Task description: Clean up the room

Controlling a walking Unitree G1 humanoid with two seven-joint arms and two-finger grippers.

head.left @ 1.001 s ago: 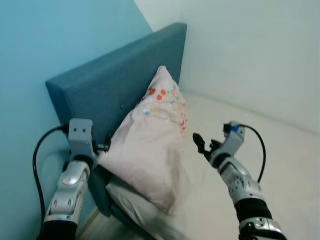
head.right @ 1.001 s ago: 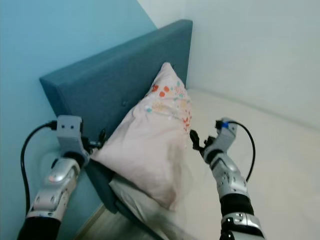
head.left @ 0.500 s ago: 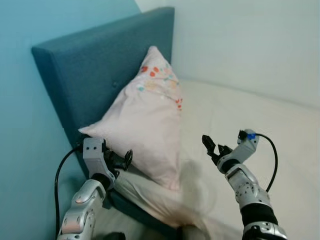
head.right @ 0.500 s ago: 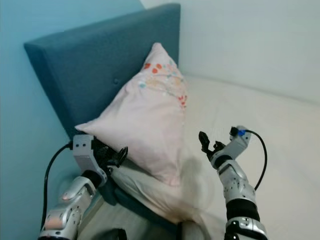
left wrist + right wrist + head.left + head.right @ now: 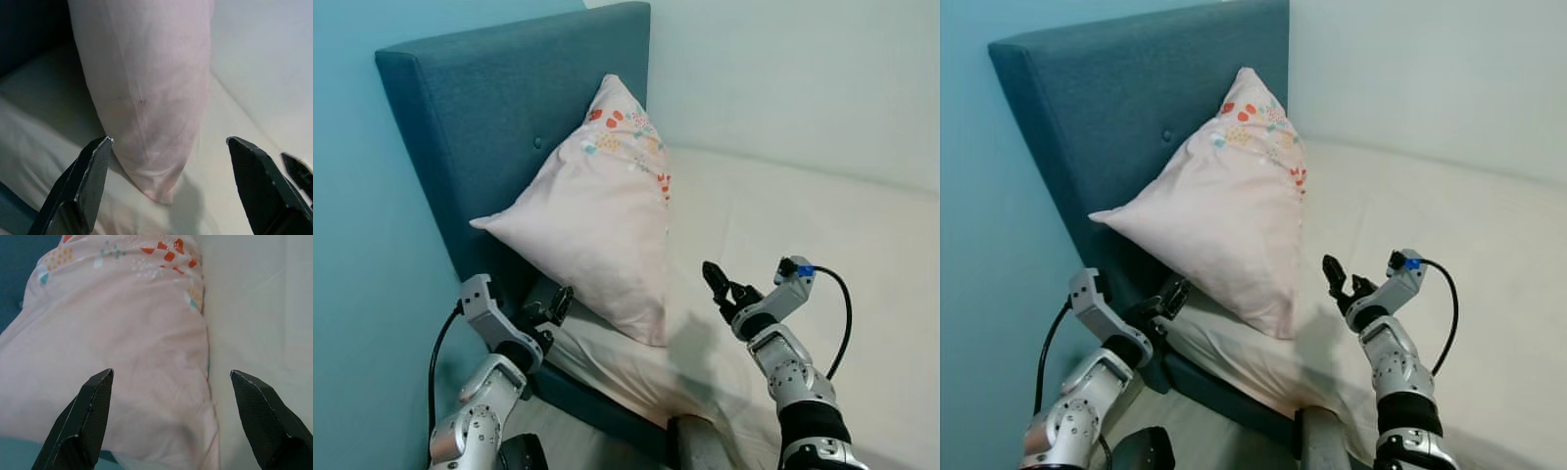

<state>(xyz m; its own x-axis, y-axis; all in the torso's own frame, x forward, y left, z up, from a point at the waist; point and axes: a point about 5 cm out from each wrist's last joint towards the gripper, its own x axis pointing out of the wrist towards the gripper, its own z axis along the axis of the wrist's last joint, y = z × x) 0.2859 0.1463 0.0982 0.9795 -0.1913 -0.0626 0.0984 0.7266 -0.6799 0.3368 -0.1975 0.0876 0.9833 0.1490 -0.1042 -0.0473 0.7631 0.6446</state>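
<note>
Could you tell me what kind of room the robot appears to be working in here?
Most likely a bedroom: a pink pillow leans against a teal upholstered headboard, standing on a mattress with a cream sheet, set in a corner of the walls.

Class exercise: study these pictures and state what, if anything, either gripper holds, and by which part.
Nothing is held. Both the left gripper and right gripper have open jaws, apart from the pink pillow propped against the headboard.
</note>
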